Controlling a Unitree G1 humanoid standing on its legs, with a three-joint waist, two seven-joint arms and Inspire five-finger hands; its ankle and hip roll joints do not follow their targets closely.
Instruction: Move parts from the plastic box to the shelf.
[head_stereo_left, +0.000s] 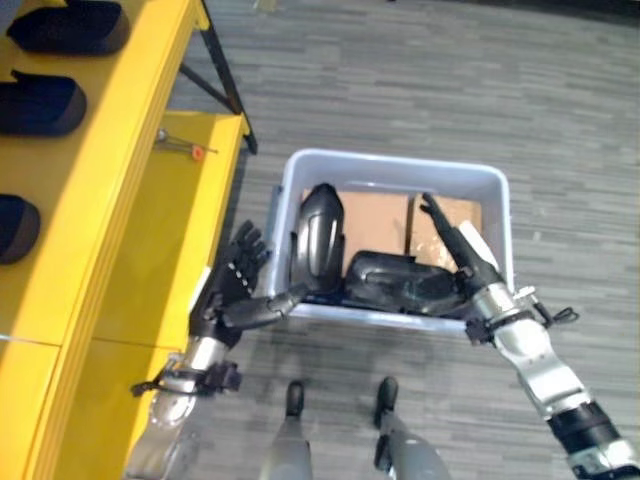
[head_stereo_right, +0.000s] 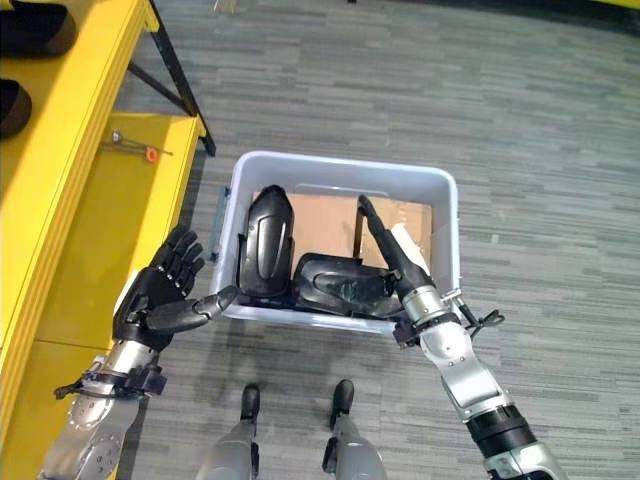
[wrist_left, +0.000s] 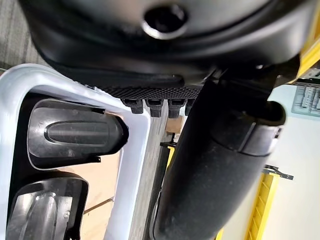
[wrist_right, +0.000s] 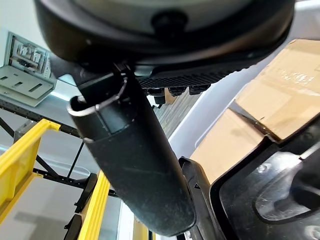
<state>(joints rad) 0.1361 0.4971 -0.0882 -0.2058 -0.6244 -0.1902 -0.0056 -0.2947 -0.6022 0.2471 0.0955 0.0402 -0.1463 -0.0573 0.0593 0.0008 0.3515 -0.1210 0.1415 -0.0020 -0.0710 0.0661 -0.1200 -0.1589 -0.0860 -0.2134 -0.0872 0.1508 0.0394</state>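
A pale plastic box (head_stereo_left: 400, 165) stands on the floor beside the yellow shelf (head_stereo_left: 120, 150). Inside it, one black moulded part (head_stereo_left: 320, 235) lies pointing away from me at the left and another (head_stereo_left: 400, 282) lies flat over brown cardboard (head_stereo_left: 375, 215). My left hand (head_stereo_left: 235, 285) is open just outside the box's near left corner, fingers spread, thumb (wrist_left: 215, 165) reaching to the rim (wrist_left: 135, 165) by the left part (wrist_left: 75, 135). My right hand (head_stereo_left: 455, 245) is open with straight fingers, stretched over the box's right side above the flat part (wrist_right: 260, 190).
Three black parts (head_stereo_left: 40, 105) sit on the shelf's upper level. A small metal tool with a red tip (head_stereo_left: 185, 148) lies on the lower yellow board. A black shelf leg (head_stereo_left: 225, 75) slants down to the grey carpet behind the box.
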